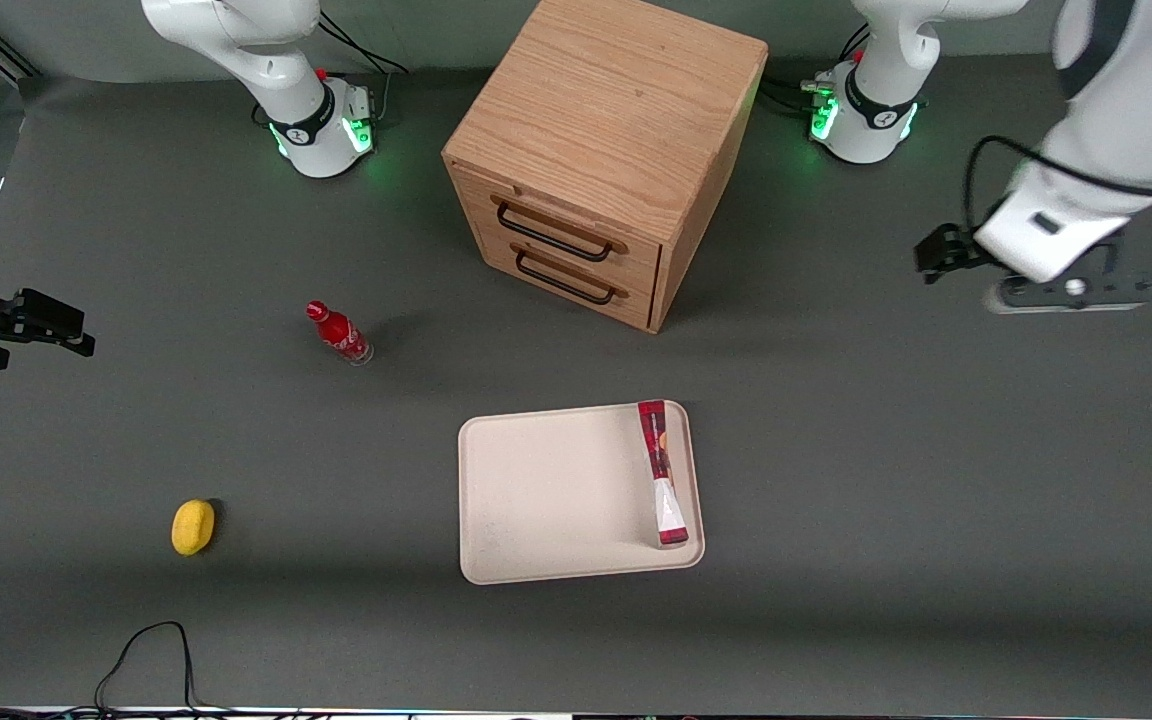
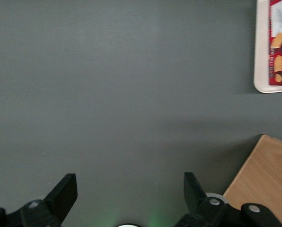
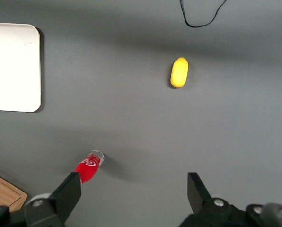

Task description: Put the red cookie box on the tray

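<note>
Left wrist view: gripper (image 2: 127,189) jaws spread wide, holding nothing, above bare table (image 2: 122,94).

Grey surface (image 1: 886,480) carrying tray (image 1: 546,490), wooden drawer cabinet (image 1: 601,150), red bottle (image 1: 338,332), yellow lemon (image 1: 193,526); hand (image 2: 129,194) hovering above, fingers spread.

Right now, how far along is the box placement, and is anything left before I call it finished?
Placement looks done: the box lies inside the tray, along the rim at the working arm's end. Nothing is in hand: the end effector is open and empty, hanging over bare table toward the working arm's end, well clear of the tray. No step appears left, beyond maybe parking the arm.
</note>
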